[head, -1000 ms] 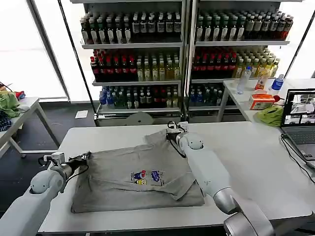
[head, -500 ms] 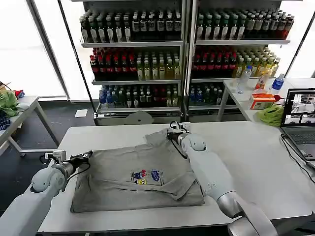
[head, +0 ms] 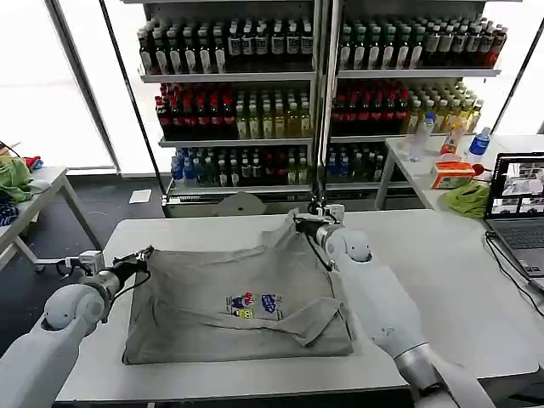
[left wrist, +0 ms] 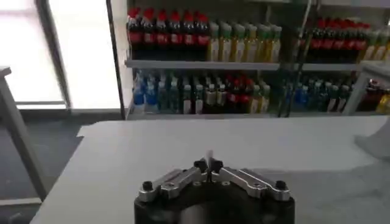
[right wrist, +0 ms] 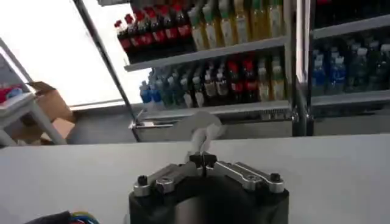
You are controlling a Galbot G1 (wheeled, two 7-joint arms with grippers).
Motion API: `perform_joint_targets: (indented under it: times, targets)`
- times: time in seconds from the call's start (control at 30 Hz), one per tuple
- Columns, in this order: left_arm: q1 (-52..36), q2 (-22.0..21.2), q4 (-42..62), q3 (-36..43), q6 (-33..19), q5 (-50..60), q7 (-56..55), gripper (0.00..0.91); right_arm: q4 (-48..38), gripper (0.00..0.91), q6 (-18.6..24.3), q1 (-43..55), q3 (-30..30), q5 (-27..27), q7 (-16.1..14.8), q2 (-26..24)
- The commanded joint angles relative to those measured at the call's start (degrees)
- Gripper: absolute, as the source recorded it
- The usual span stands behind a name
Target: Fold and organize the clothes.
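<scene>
A light grey short-sleeved shirt (head: 229, 310) with a small multicolour chest print (head: 252, 305) lies on the white table (head: 442, 280), its near part folded over. My left gripper (head: 141, 255) is shut on the shirt's far left corner, held just above the table. My right gripper (head: 308, 219) is shut on the far right corner, lifting it into a peak. In the left wrist view the left gripper (left wrist: 208, 165) pinches a thin sliver of cloth. In the right wrist view the right gripper (right wrist: 202, 159) holds a pale tuft of the shirt (right wrist: 203, 130).
A laptop (head: 518, 202) sits at the table's right edge. Behind it another table carries a lime-green cloth (head: 467, 200), an orange box (head: 451, 174) and bottles. Drink shelves (head: 314, 93) stand behind. A side table (head: 34, 195) with green cloth is at the left.
Both grippers have risen and moved apart with the shirt's far corners, the left one leftward and the right one rightward and farther back. The far edge is now stretched and lifted.
</scene>
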Motion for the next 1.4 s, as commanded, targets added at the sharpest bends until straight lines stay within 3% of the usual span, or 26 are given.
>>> perform_joint_targets:
  times: [0.03,0.37,0.77,1.13,1.17,1.2,1.23,1.4]
  targets:
    - [3.8,1.2,-7.4,-4.1,-0.5,-1.1,-1.8,0.0,19.2,0.0,-0.1,-9.2,0.6,6.3,1.9,-7.3]
    - [10.8,2.6,-14.0,-8.7,-1.0,-1.3,-3.3,0.0,33.5,0.0,-0.1,-23.5,7.5,9.6,4.6,-13.6]
    - [21.6,3.4,-17.1,-15.1,0.6,1.0,-2.8,0.0,46.9,0.0,0.0,-41.7,14.5,11.4,4.8,-19.7]
    - [31.5,1.8,-20.6,-20.9,0.1,1.6,-2.6,0.0,54.0,0.0,0.0,-51.0,15.9,11.6,5.5,-18.1]
    - [31.0,1.6,-20.5,-20.4,0.1,1.9,-2.8,0.0,53.3,0.081,0.0,-50.5,15.5,11.2,5.3,-17.8]
    - [30.6,1.4,-20.4,-20.0,0.1,2.0,-2.8,0.0,52.9,0.544,0.0,-49.8,15.1,10.6,5.3,-17.5]
    - [29.2,1.2,-20.3,-18.9,0.1,2.2,-2.9,0.0,51.7,0.907,-0.1,-47.5,14.0,9.7,6.8,-16.8]
    - [25.1,0.9,-18.7,-15.8,0.3,2.4,-3.2,0.0,46.1,0.907,-0.2,-41.8,10.4,3.0,9.6,-16.0]
